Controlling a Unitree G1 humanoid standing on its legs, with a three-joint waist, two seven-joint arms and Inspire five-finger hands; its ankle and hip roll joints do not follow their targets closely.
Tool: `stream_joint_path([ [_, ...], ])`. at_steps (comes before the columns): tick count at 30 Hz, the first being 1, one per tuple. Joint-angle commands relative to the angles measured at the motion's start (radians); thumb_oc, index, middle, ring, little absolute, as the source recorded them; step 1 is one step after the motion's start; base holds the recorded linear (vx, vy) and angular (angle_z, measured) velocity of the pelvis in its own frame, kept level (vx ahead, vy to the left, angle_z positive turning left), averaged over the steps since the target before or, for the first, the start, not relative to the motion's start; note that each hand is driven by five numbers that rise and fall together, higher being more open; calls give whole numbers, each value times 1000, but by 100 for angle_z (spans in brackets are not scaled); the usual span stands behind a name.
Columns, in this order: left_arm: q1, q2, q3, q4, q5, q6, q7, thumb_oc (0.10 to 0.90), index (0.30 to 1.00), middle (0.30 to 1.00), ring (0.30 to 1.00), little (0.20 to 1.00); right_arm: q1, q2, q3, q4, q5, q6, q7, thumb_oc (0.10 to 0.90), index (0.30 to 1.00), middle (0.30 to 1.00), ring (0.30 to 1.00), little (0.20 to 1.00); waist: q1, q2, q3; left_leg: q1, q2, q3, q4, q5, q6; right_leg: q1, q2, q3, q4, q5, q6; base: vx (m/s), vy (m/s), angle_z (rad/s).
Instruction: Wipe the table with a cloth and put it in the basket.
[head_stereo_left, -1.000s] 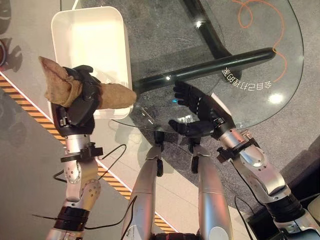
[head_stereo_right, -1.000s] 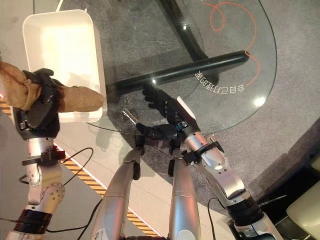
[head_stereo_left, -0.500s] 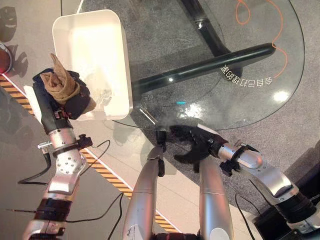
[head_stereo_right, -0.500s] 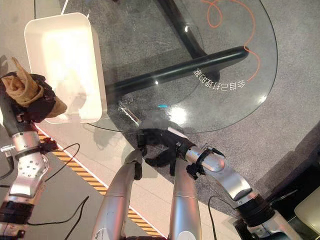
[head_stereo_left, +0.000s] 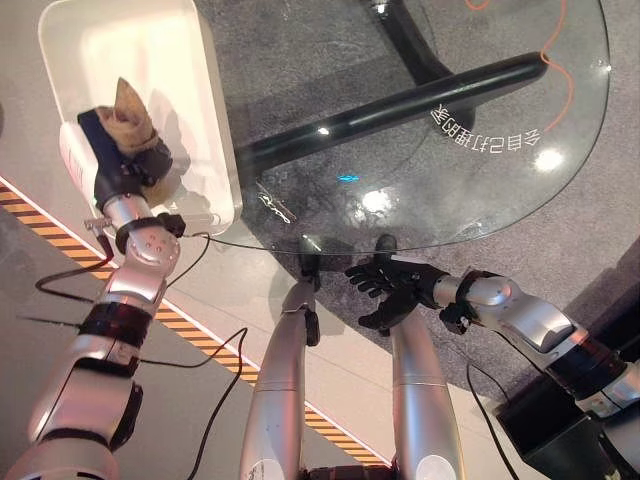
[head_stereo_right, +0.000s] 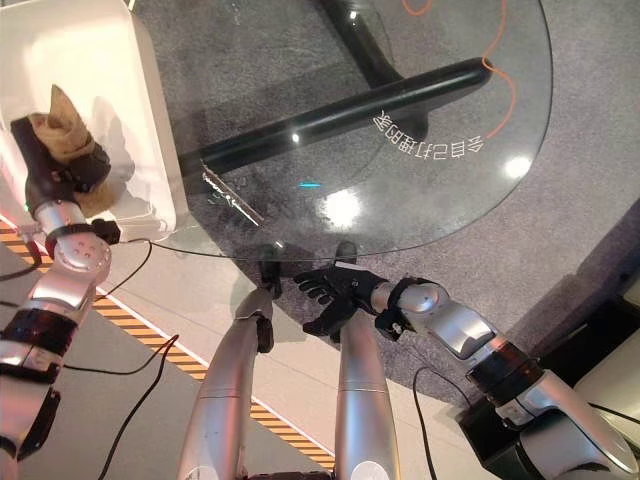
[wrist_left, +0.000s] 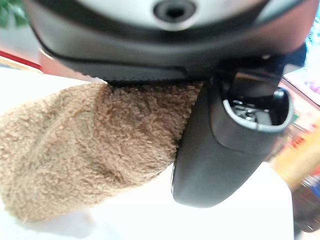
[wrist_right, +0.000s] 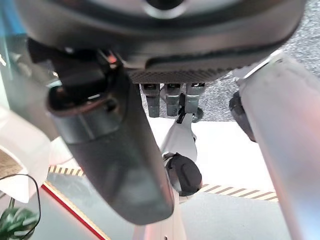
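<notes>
A brown fluffy cloth is bunched in my left hand, which is shut on it, one end poking up out of the fist. The hand holds it above the inside of the white basket, near the basket's near wall. In the left wrist view the cloth hangs past the thumb over the white basket floor. My right hand hangs just off the near edge of the round glass table, a little higher than the glass, open with its fingers spread and holding nothing.
The basket stands on the glass table at its left edge. A black table leg beam runs under the glass. An orange printed line curls on the glass. Yellow-black floor tape runs past on the left.
My left hand has carried the cloth further in over the basket. My right hand has drawn back off the glass to just beyond its near edge. The camera has shifted too.
</notes>
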Motion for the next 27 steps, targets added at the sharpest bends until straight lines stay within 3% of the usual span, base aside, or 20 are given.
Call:
stream_joint_path([
  [1, -84, 105, 60, 15, -14, -45, 88, 100, 300, 300, 300, 200, 43, 43, 31, -43, 84, -14, 53, 800, 900, 900, 900, 900, -5, -19, -26, -17, -34, 18, 56, -60, -8, -16, 90, 13, -59, 37, 8, 11, 37, -5],
  [8, -149, 69, 0, 79, -12, -4, -8, 100, 300, 300, 300, 200, 15, 73, 35, -16, 99, -4, 53, 800, 900, 900, 900, 900, -16, -41, -26, -52, -35, 7, 67, -64, -11, -43, 96, 21, -62, 54, 20, 12, 24, -5],
  [10, -153, 59, -12, 96, 0, 29, -48, 385, 545, 545, 545, 485, 11, 80, 34, -12, 101, -3, 49, 800, 900, 900, 900, 900, -18, -47, -26, -55, -35, 6, 64, -63, -12, -45, 98, 21, -65, 58, 23, 0, 0, 0],
  [11, -154, 55, -18, 104, 6, 39, -60, 800, 900, 900, 900, 900, 9, 83, 33, -9, 101, -5, 46, 800, 900, 900, 900, 900, -18, -49, -26, -57, -36, 5, 62, -61, -12, -45, 98, 20, -70, 61, 24, 0, 0, 0],
  [18, -139, 47, -10, 161, -65, 77, -59, 800, 900, 900, 900, 900, 1, 84, 32, 16, 97, -31, 51, 800, 900, 900, 900, 900, -18, -53, -26, -58, -39, 0, 56, -60, -15, -46, 98, 15, -73, 61, 28, -2, -1, -2],
  [27, -135, 73, 31, 216, -177, 31, -75, 800, 900, 900, 900, 900, 19, 89, 23, 9, 86, -40, 52, 800, 900, 900, 900, 900, -9, -49, -26, -40, -44, -11, 49, -61, -18, -26, 88, -3, -76, 49, 26, -5, -21, 0],
])
